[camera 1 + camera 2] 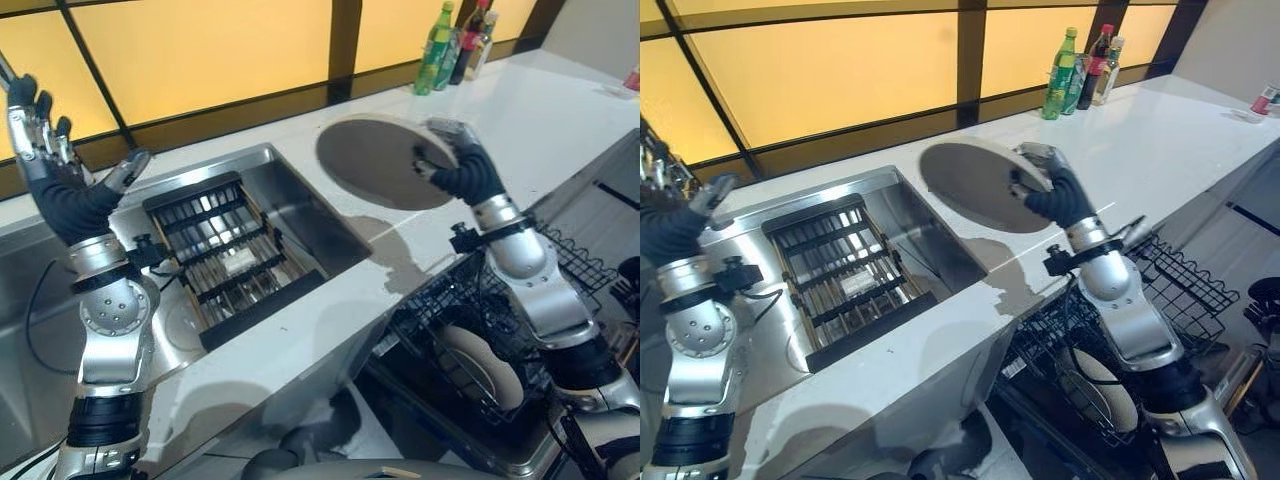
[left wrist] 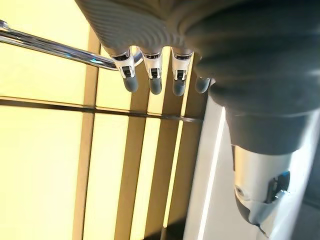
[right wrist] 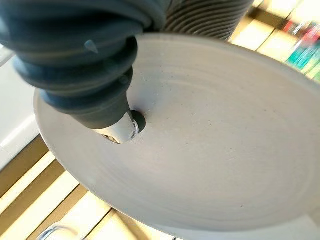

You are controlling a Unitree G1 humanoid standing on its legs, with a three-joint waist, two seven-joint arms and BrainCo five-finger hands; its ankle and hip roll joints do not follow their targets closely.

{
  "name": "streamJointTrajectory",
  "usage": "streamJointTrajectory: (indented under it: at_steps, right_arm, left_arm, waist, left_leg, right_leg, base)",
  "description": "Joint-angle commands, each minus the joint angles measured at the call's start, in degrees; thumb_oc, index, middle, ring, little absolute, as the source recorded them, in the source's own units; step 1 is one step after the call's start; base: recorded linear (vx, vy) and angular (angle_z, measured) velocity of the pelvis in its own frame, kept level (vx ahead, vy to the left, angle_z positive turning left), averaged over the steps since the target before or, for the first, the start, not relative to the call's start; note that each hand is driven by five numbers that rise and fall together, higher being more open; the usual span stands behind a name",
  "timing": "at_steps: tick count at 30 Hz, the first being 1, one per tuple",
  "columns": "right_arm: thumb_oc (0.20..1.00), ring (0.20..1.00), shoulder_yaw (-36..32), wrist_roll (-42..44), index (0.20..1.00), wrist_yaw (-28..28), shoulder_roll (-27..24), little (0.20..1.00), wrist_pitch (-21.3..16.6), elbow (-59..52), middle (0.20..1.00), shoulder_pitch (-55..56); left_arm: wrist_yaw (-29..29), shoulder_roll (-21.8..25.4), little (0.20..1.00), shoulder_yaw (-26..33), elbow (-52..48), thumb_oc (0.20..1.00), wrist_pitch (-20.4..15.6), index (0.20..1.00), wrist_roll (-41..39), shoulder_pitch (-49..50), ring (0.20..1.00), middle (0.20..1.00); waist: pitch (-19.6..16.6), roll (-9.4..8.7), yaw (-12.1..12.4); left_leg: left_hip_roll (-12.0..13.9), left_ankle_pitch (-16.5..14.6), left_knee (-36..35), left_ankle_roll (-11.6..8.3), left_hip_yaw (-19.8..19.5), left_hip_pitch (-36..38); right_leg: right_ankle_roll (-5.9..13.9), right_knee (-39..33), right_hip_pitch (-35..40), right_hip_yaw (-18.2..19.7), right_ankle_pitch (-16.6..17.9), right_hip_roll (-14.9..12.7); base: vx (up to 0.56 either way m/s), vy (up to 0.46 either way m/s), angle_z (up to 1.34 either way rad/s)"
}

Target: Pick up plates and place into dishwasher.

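Observation:
A round grey plate [image 1: 375,160] hangs tilted in the air above the white counter, just right of the sink. My right hand [image 1: 462,165] is shut on its right rim, fingers over the top and thumb pressed on the plate's face [image 3: 210,140]. Below the counter edge the dishwasher's black wire rack [image 1: 470,340] stands pulled out, with a pale plate [image 1: 490,365] upright in it. My left hand [image 1: 45,150] is raised at the far left above the sink edge, its fingers [image 2: 152,82] straight and holding nothing.
A steel sink [image 1: 300,220] holds a dark slatted drying rack [image 1: 225,250]. Several bottles [image 1: 455,45] stand at the counter's back right by the yellow window panels. A small red and white object [image 1: 1265,100] sits at the far right.

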Motion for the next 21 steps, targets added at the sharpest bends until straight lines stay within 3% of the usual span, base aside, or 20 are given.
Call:
streamJointTrajectory:
  at_steps: [1, 10, 17, 21]
  right_arm:
    - [0.2, 0.2, -5.6, -1.6, 0.2, -5.5, -3.6, 0.2, -5.2, 0.6, 0.2, 1.1]
    - [0.2, 0.2, -17.8, -5.0, 0.2, -15.6, -5.9, 0.2, -6.4, 6.6, 0.2, 11.0]
    - [0.2, 0.2, -19.7, -6.3, 0.2, -19.7, -3.8, 0.2, -5.1, 12.0, 0.2, 14.5]
    - [0.2, 0.2, -20.0, -6.6, 0.2, -19.8, -2.6, 0.2, -5.1, 14.8, 0.2, 16.6]
  left_arm:
    - [-0.2, 4.2, 1.0, 1.5, 3.7, 1.0, -1.3, 1.0, 0.4, 1.6, 1.0, 1.0]
    - [-3.1, 4.9, 1.0, 5.2, 5.0, 1.0, -1.4, 1.0, -1.4, 5.9, 1.0, 1.0]
    - [-5.9, 5.9, 1.0, 5.9, 6.7, 1.0, 0.3, 1.0, -2.7, 6.7, 1.0, 1.0]
    - [-8.5, 6.2, 1.0, 6.5, 7.2, 1.0, 1.5, 1.0, -4.0, 7.3, 1.0, 1.0]
  waist:
    - [-5.7, 0.98, -1.7]
    - [-5.1, 1.42, -3.8]
    - [-2.8, 1.81, -5.1]
    - [-1.8, 1.56, -5.5]
  left_leg:
    - [-2.2, 1.1, -1.8, 2.36, 1.1, -1.9]
    - [-2.8, -0.2, -1.1, 3.12, 2.7, -1.7]
    - [-3.6, -1.8, 2.3, 4.73, 3.0, -2.3]
    - [-3.8, -2.0, 3.2, 4.4, 2.0, -2.8]
  right_leg:
    - [0.31, 8.3, -2.8, 1.0, -3.4, 0.9]
    - [1.37, 8.5, -4.4, 3.7, -2.2, 0.4]
    - [0.98, 15.4, -7.5, 5.4, -3.6, 1.5]
    - [1.73, 11.9, -7.1, 7.6, -2.6, 0.4]
  base:
    - [0.03, 0.04, -0.15]
    - [0.04, 0.05, -0.17]
    - [0.05, 0.022, -0.18]
    - [0.08, -0.132, 0.0]
